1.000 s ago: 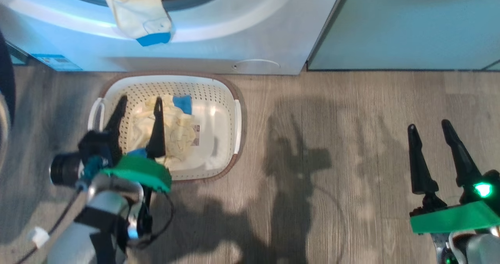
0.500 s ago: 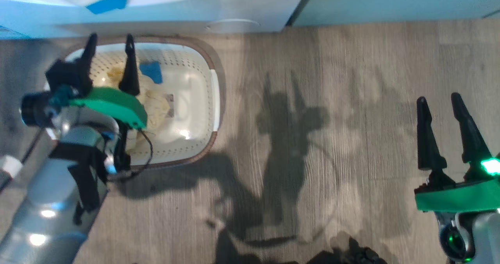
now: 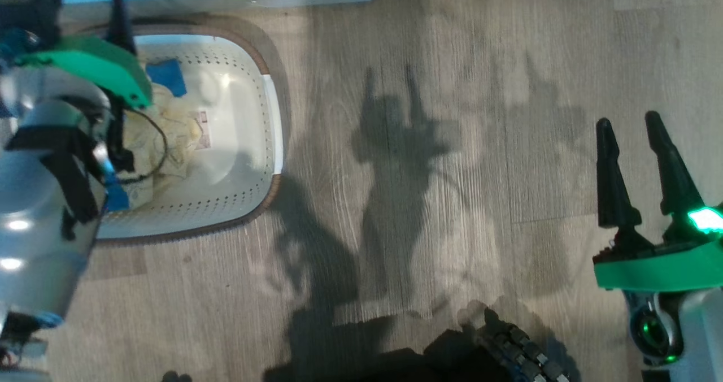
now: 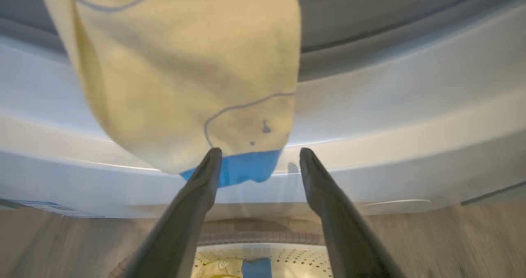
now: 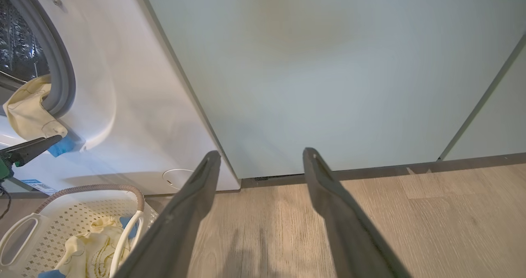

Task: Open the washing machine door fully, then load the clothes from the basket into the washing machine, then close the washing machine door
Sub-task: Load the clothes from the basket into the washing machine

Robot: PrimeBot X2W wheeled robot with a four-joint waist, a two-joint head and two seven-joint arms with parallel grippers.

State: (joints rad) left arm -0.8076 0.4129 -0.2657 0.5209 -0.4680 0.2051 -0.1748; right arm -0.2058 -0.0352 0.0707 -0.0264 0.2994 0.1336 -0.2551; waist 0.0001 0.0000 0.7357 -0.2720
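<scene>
One garment (image 4: 185,64) droops out of the washer (image 5: 123,105), more clothes (image 3: 169,127) lie in the basket (image 3: 273,122); left gripper (image 4: 259,163) and right gripper (image 5: 261,163) gape, empty

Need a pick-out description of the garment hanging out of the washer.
Find the white washing machine left of the pale green cabinet door. From the lower edge of its grey-rimmed drum mouth, a cream-yellow garment drapes down the white front. Unlike the clothes lying in the basket on the floor below, it hangs free and ends in a blue tip.
</scene>
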